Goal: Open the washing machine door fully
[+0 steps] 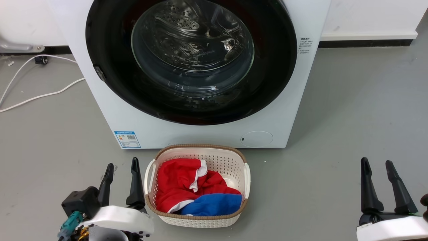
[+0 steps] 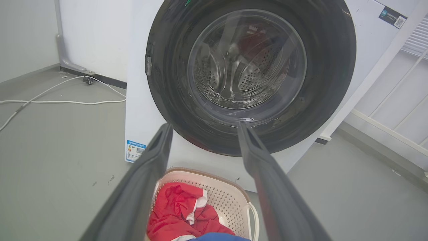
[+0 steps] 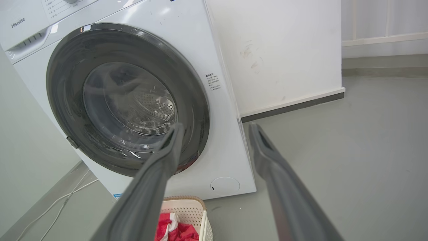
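In the head view, the washing machine door (image 1: 192,57) is seen at the upper middle of the frame, seated flush in the white washing machine (image 1: 187,134) and not yet opened. The left pincer (image 1: 122,164) and right pincer (image 1: 377,161) are held at the lower corners, both released and empty, well apart from the door. A laundry basket (image 1: 200,146) is set just before the machine's base, so it could be knocked or dragged if an arm is swept in low.

In the left wrist view, the left pincer (image 2: 204,125) is spread wide with nothing between its fingers and is aimed at the door's (image 2: 247,73) lower rim. A small grey tab (image 2: 148,63) is seen at the door's left edge. A hold taken anywhere else on the glossy ring would likely slip. The white cable (image 2: 67,102) at the left could be caught by the wheels.

In the right wrist view, the right pincer (image 3: 216,125) is likewise open and unloaded, with the door (image 3: 127,100) at the left of the frame. The hinge side cannot be told — a pull from the wrong edge would leave the door latched, and a short swing would leave it only partly open.
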